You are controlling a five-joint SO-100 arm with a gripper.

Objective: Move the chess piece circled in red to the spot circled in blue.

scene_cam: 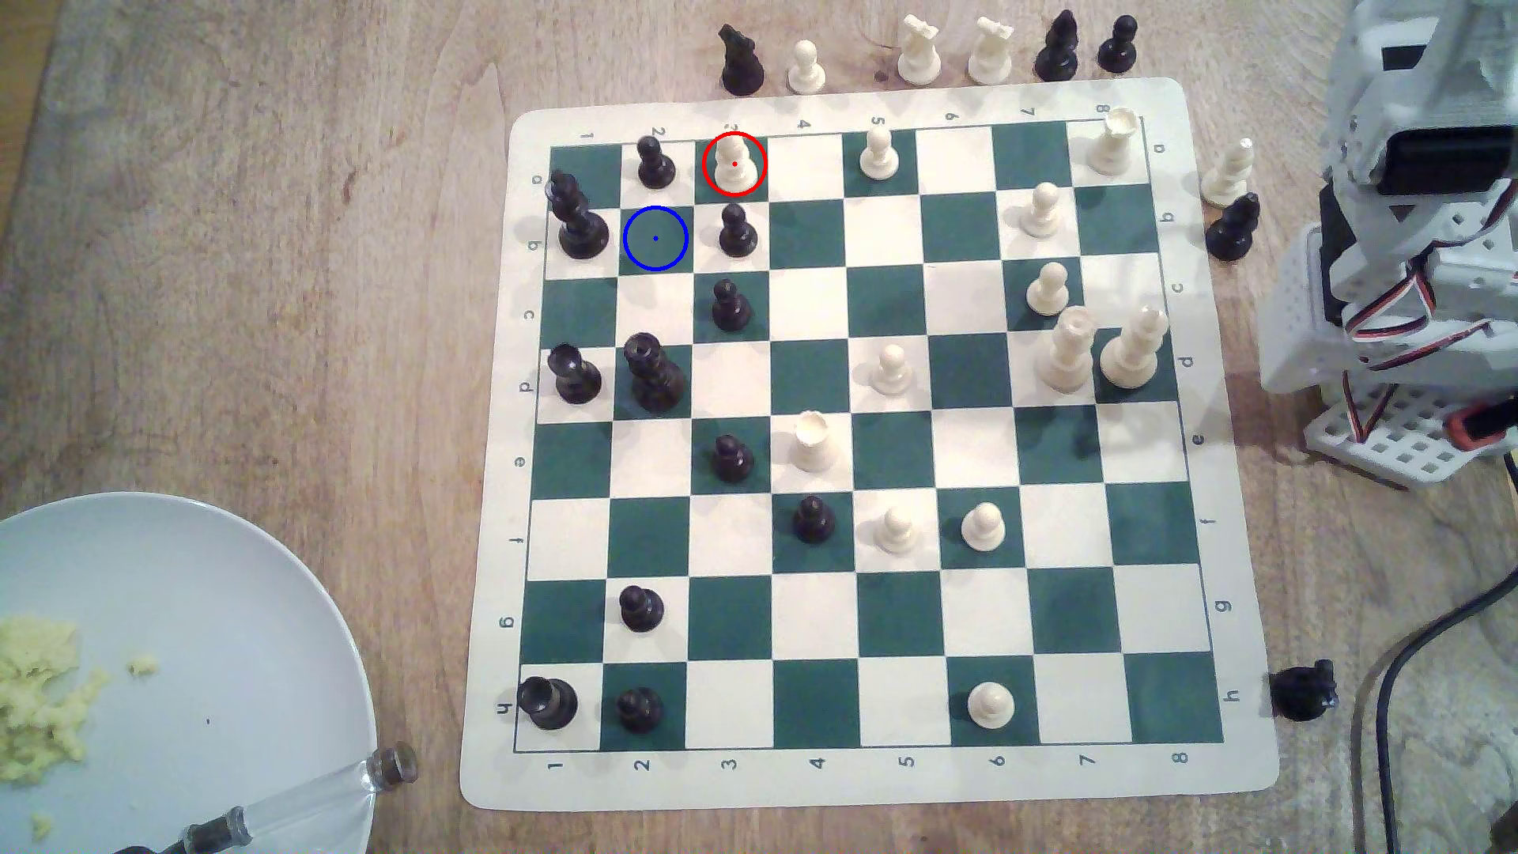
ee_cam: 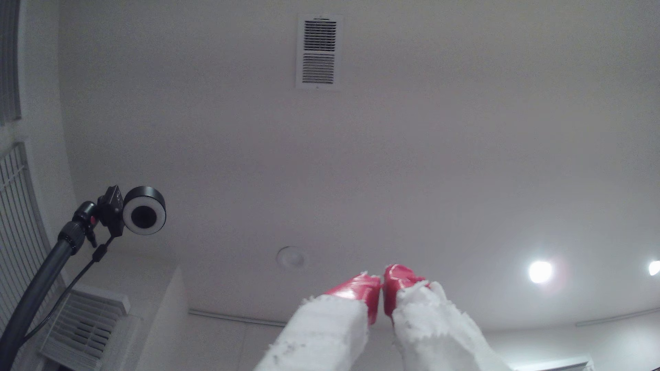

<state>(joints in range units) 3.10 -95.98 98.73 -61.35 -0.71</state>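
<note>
The cream-white piece ringed in red (scene_cam: 733, 164) stands on a green square in the far row of the board, third column from the exterior view's left. The blue-ringed green square (scene_cam: 655, 238) lies diagonally toward the near left of it and is bare. In the wrist view my gripper (ee_cam: 382, 285) points up at the ceiling, its two red-tipped white fingers (ee_cam: 360, 290) pressed together with nothing between them. The folded arm (scene_cam: 1413, 246) sits off the board at the exterior view's right edge, far from both marks.
Black pawns (scene_cam: 655, 162) (scene_cam: 737, 230) stand beside the blue-ringed square and the ringed piece, and a tall black piece (scene_cam: 577, 218) is on its left. Captured pieces (scene_cam: 920, 51) line the table beyond the board. A plate (scene_cam: 246, 624) sits near left.
</note>
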